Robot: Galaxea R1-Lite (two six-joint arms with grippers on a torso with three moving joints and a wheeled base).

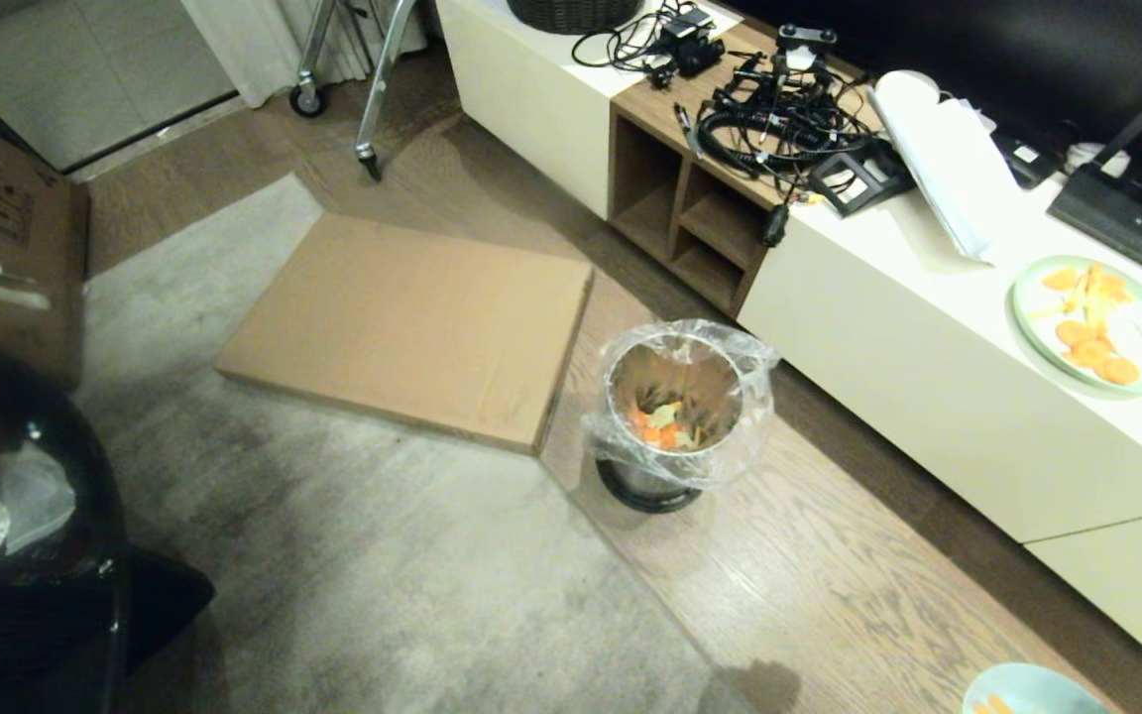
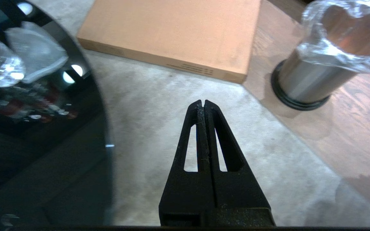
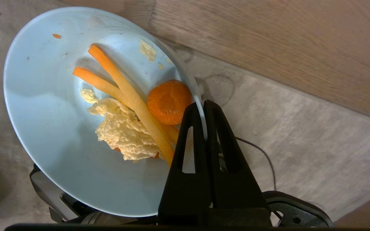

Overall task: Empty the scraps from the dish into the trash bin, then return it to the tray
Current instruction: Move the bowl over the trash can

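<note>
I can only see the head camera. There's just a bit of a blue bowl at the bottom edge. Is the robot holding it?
Observer: Yes. The right claw is pinched shut on the rim of the dish.
Operator: Is there still food in it?
Observer: Yes, the scraps are inside: carrot sticks, a round carrot slice and a crinkly pale leaf.
Operator: I can't see the other claw anywhere. What's it doing?
Observer: The left claw is shut and empty, hanging over the grey rug.
Operator: Is the bowl over the trash bin?
Observer: Not yet. Under the bowl the right wrist camera shows only rug and wooden floor.
</note>
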